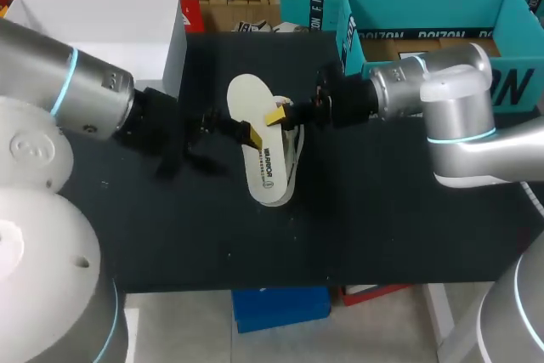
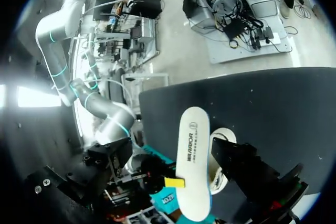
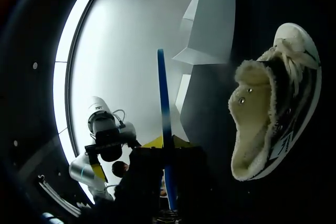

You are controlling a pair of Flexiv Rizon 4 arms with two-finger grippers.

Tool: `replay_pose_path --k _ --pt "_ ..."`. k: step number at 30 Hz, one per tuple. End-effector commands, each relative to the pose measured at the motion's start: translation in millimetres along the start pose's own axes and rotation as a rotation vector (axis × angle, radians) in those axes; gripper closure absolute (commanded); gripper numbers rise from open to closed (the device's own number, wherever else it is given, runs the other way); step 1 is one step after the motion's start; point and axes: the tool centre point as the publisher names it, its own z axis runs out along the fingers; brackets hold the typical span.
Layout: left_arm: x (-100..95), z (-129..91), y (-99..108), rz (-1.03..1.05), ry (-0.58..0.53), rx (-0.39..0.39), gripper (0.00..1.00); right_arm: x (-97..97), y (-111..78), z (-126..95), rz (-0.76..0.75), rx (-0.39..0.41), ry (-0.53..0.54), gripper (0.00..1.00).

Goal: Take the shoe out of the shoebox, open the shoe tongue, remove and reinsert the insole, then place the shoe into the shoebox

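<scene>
Insole out, reinsertion in hand; left gripper (image 1: 252,133) meets the insole (image 1: 263,166) over the table's (image 1: 382,227) middle, though it is open and not gripping it; the shoe (image 3: 273,108) lies just beneath; right gripper (image 3: 169,142), jaws nearly together, pinches the insole's edge; next it likely needs steering toe-first into the shoe.

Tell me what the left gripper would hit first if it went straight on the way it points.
The insole, directly ahead of the left gripper. Just beyond it is the right gripper, shut on the insole. The depth between them is unclear.
</scene>
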Motion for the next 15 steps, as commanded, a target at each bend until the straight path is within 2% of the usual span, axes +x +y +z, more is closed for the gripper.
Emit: replay_pose_path --k 1,10,15 --pt "-10.9 -10 6 -0.009 0.267 0.028 0.0 -0.5 0.7 1 0.001 0.001 -0.001 1.0" --pt "-25.0 -10 7 -0.03 0.344 0.031 0.0 -0.5 0.7 1 0.001 0.001 -0.001 1.0" --pt "-40.3 -4 15 -0.009 0.379 0.035 0.0 -0.5 0.7 1 0.001 0.001 -0.001 1.0"
